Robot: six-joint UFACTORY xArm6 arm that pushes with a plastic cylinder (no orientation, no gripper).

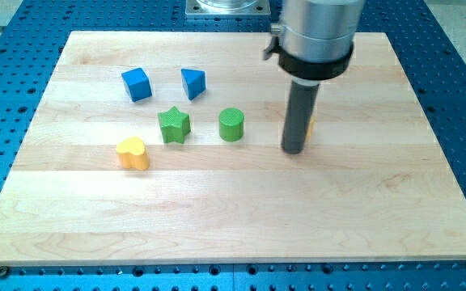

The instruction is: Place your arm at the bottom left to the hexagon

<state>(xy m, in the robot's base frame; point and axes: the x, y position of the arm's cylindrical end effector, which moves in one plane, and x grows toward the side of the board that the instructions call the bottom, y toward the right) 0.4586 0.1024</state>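
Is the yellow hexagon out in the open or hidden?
Mostly hidden. Only a yellow-orange sliver shows at the right edge of the rod, just above my tip; its shape cannot be told.

Star [174, 125] sits left of cylinder [231, 124].

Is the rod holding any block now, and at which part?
Nothing is held. My tip rests on the board, right beside an orange block mostly hidden behind it.
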